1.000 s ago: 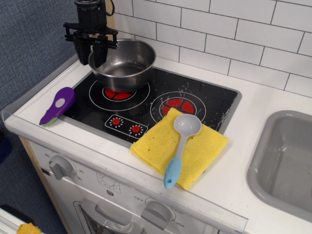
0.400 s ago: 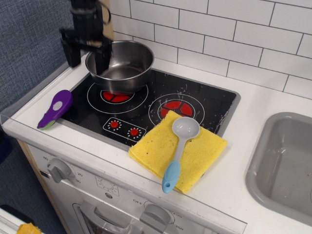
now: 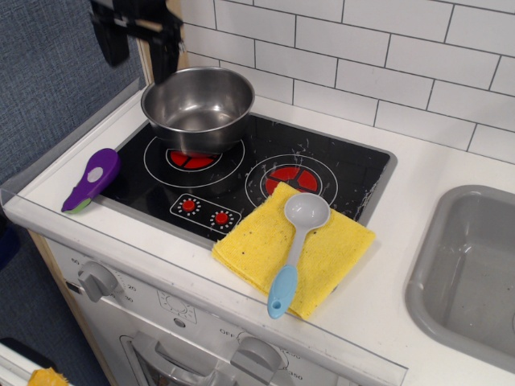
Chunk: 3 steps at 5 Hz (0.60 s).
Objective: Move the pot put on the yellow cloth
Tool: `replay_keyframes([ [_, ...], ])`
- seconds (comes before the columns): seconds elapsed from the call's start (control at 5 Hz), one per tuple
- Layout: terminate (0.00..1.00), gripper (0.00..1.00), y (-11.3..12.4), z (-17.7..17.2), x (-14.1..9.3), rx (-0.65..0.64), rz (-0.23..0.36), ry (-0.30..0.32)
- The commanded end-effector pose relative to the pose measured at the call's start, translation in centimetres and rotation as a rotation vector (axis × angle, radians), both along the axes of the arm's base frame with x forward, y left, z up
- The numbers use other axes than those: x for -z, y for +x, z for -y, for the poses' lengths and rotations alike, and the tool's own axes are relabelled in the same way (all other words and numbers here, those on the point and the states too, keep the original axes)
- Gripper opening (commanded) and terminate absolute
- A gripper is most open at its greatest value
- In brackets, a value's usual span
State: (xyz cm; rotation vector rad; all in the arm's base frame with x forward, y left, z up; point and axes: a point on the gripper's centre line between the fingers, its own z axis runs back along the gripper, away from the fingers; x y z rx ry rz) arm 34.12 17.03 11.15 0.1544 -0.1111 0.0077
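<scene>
Two dark fingers (image 3: 110, 44) of the gripper (image 3: 137, 44) are seen at the upper left of the frame, spread apart and clear of everything, with nothing held between them. Just below and to the right of them, the pot (image 3: 198, 106) is seen resting at the back left corner of the black stovetop (image 3: 322, 161), over the far edge of the left burner (image 3: 191, 158). The yellow cloth (image 3: 294, 248) is laid at lower centre, overlapping the front right edge of the stovetop and well apart from the pot. A grey-and-blue spoon (image 3: 294, 245) is laid across the cloth, bowl toward the back. A purple tool (image 3: 92, 179) is placed on the white counter (image 3: 418, 189) at left centre, beside the stovetop. A grey sink (image 3: 467, 269) is set at the right edge of the frame.
</scene>
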Motion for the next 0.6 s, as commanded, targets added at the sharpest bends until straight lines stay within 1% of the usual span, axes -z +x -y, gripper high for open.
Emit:
replay_keyframes([
  [0.0,0.00,1.00,-2.91,2.43,-2.56,0.092,0.013,0.004],
  [0.2,0.00,1.00,-2.91,2.43,-2.56,0.092,0.013,0.004],
  [0.4,1.00,1.00,-2.91,2.43,-2.56,0.092,0.013,0.004],
])
